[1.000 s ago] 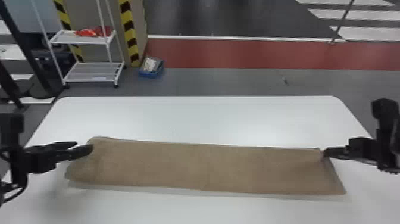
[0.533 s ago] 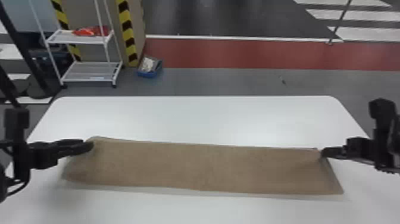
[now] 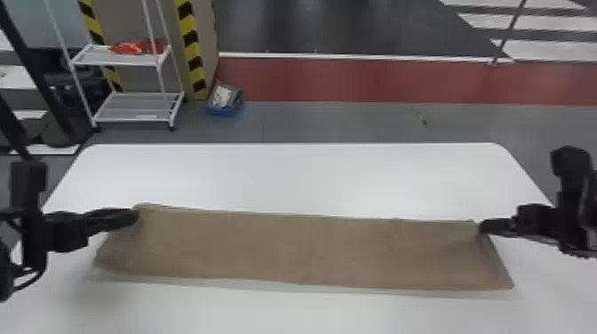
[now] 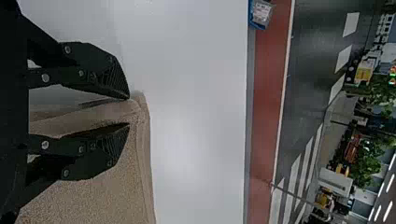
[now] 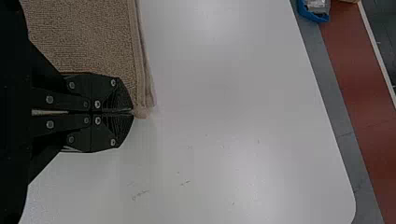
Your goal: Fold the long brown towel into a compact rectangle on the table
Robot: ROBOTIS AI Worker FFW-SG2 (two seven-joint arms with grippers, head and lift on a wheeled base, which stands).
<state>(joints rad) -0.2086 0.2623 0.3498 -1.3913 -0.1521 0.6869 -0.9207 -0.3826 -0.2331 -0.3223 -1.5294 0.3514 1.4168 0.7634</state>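
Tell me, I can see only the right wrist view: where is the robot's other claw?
Observer: In the head view, the left gripper is at the far corner of the towel's left end.
Visitor: Is it squeezed shut?
Observer: No, the left wrist view shows its fingers apart, with towel between them.
Visitor: And is the towel all bunched up?
Observer: No, the head view shows it spread as a long strip across the table.
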